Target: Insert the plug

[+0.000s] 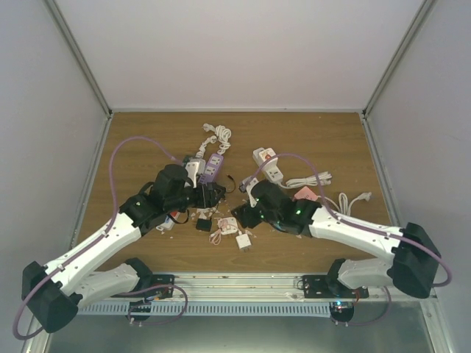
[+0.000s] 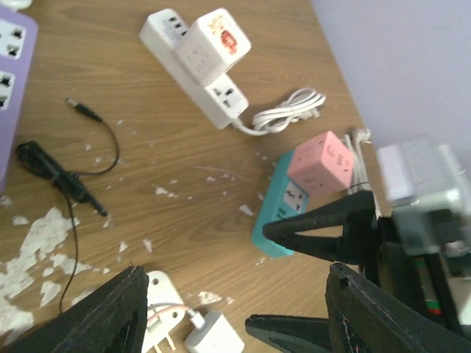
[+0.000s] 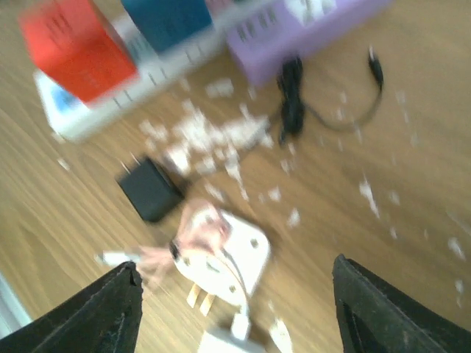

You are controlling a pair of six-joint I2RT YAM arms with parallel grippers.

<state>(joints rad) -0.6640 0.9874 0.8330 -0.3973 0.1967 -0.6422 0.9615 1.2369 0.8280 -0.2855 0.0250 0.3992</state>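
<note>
My left gripper (image 2: 235,294) hangs wide and empty over the wooden table (image 2: 147,95). The white pronged plug with pink cord (image 3: 221,265) lies loose beneath my right gripper (image 3: 234,276), likewise spread and empty. I judge that grasping and inserting are both still ahead. Only the left wrist view shows the teal power strip (image 2: 276,220), and the right wrist view is blurred.

White arms (image 1: 88,257), black joints (image 1: 48,300), purple cables (image 1: 132,140)

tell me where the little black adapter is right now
In the top view the black adapter lies on the table just left of centre. The white plug with the pink cable is immediately to its right.
</note>
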